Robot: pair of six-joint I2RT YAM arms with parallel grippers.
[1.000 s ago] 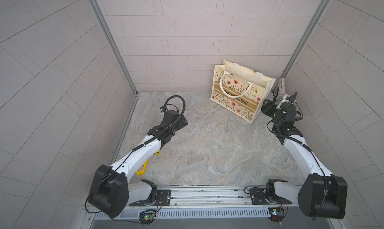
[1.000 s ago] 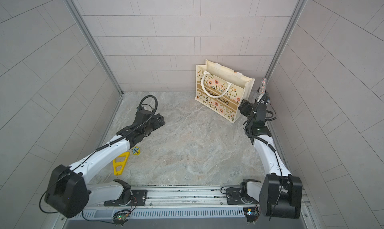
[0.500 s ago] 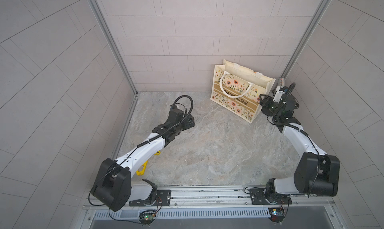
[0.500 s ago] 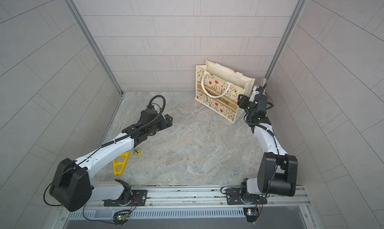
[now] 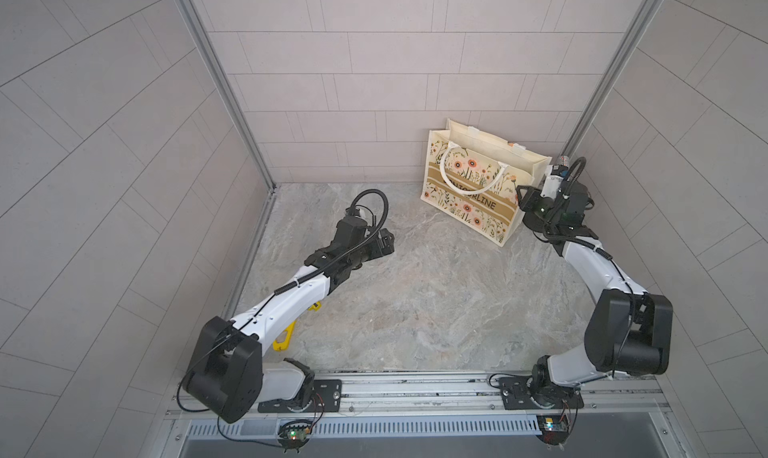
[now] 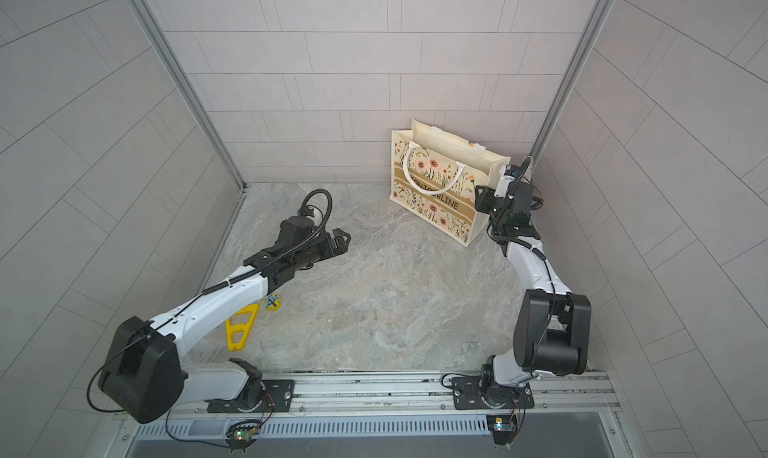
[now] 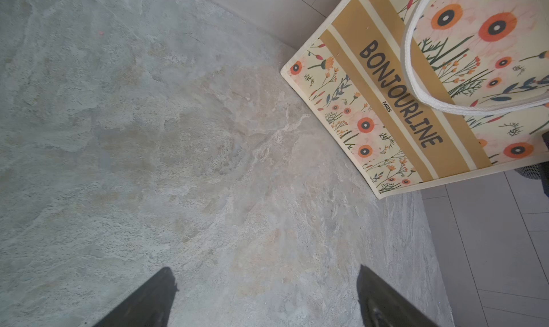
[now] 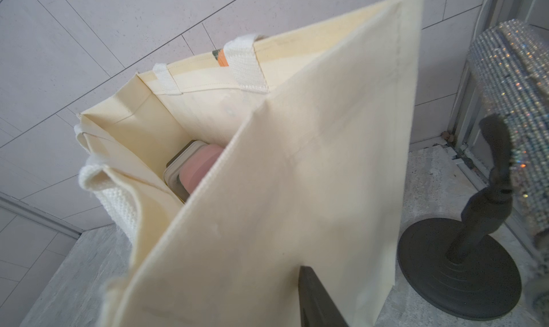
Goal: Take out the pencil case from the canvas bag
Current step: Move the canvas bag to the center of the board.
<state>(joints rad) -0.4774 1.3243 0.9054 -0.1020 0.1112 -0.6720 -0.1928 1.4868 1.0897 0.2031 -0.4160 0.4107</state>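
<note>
Light: bright, even, diffuse; shadows faint. Top views: sharp, straight lines bowed at edges. Right wrist view: near panel of canvas bag (image 8: 297, 192) blurred; glittery roll (image 8: 511, 88) sparkles.

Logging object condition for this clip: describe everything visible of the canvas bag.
The canvas bag is cream fabric, boxy, printed with orange flowers and tan bands lettered BONJOURLINE, with white rope handles. It stands upright and open on the marbled tabletop. A pink item lies inside. The right gripper is at its end panel; grip unclear.

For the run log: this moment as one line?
left gripper open, empty | right gripper at canvas bag end, grip unclear | pink item inside bag
</note>
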